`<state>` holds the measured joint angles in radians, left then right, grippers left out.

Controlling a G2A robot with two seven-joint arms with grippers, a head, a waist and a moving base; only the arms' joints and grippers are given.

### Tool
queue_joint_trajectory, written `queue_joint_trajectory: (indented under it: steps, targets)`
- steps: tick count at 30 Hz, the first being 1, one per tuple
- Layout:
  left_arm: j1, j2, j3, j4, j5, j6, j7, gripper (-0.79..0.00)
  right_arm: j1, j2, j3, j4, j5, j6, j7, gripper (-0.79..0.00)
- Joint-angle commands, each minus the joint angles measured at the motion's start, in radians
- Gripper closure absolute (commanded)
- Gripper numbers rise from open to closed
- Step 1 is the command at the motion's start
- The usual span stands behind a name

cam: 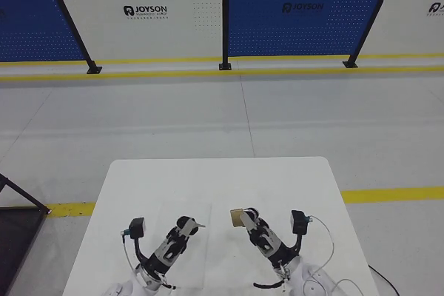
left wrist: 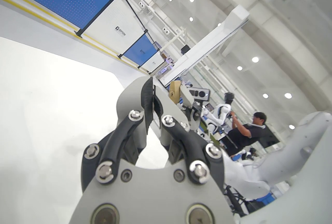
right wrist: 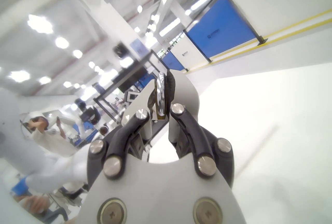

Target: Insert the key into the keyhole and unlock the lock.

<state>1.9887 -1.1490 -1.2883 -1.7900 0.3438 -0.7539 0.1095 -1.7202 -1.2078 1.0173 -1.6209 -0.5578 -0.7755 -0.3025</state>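
My right gripper [cam: 252, 219] is raised over the table's near middle, shut on a brass padlock [cam: 237, 217] that juts out toward the left arm. In the right wrist view, the padlock's shiny metal [right wrist: 160, 96] is pinched between the black pads of the right gripper [right wrist: 166, 79]. My left gripper [cam: 187, 225] is a short way to the left, shut on a small key [cam: 200, 223] whose tip points at the padlock. In the left wrist view, the left gripper [left wrist: 151, 86] has its pads pressed together. The padlock [left wrist: 175, 91] shows just beyond them, apart from the key.
The white table [cam: 207, 177] stretches away from both arms, its far edge about mid-picture. A black metal frame [cam: 7, 194] stands off the table's left side. Blue and white fence panels [cam: 296, 26] line the floor far behind.
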Motion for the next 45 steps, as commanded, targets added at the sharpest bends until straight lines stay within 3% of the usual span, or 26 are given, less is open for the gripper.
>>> queue_joint_trajectory:
  steps: [1, 5, 10, 19, 45]
  targets:
    - [-0.008, -0.006, 0.026, 0.017, -0.044, -0.037, 0.038, 0.0, 0.016, -0.012, -0.038, 0.037, 0.005, -0.024, -0.046, 0.0]
    - [-0.03, -0.016, 0.057, 0.047, -0.102, -0.103, 0.091, 0.0, 0.042, -0.037, -0.097, 0.094, -0.008, -0.071, -0.164, 0.0]
    - [-0.058, -0.032, 0.078, 0.09, -0.033, -0.181, 0.188, 0.0, 0.053, -0.064, -0.145, 0.147, -0.056, -0.148, -0.304, 0.0]
    - [-0.077, -0.058, 0.123, 0.136, 0.072, -0.227, 0.279, 0.0, 0.053, -0.064, -0.145, 0.147, -0.056, -0.148, -0.304, 0.0]
    - [-0.152, -0.123, 0.226, 0.218, 0.381, -0.152, 0.532, 0.0, 0.053, -0.064, -0.145, 0.147, -0.056, -0.148, -0.304, 0.0]
